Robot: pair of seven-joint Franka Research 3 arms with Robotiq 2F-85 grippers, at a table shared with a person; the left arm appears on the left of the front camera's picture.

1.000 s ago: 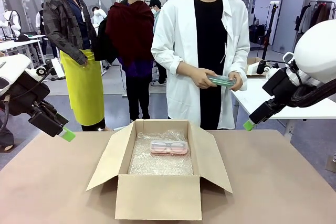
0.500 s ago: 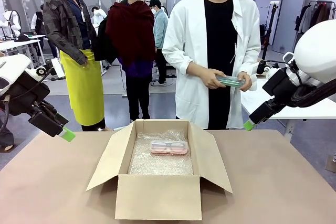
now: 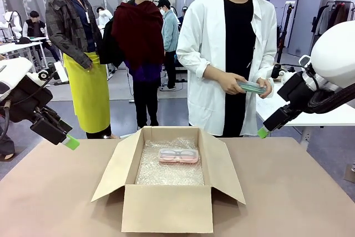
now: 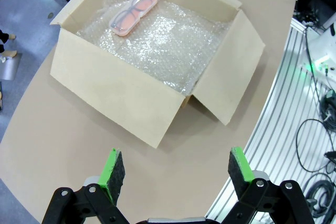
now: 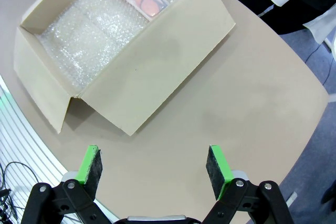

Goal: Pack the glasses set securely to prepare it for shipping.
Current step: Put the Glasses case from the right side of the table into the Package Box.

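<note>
Two glasses cases. The pink case [image 3: 178, 156] lies flat inside the one open cardboard box [image 3: 166, 209], near its far wall, on one sheet of bubble wrap [image 3: 166, 173]. The mint green case [image 3: 251, 87] is beyond the box, held in the person's hands [image 3: 230, 84]; the front view gives this. Two claws: left gripper [image 4: 175, 157] and right gripper [image 5: 153, 153], fingers wide apart, empty, over bare table [image 5: 252, 87] beside the box. The wrist views give the spread, and spectacles inside the pink case.

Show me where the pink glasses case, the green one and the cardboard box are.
pink glasses case [image 3: 178, 156], front view, middle of its lid.
mint green glasses case [image 3: 250, 86], front view, its exposed middle.
cardboard box [image 3: 166, 209], front view, its near outer wall.
</note>
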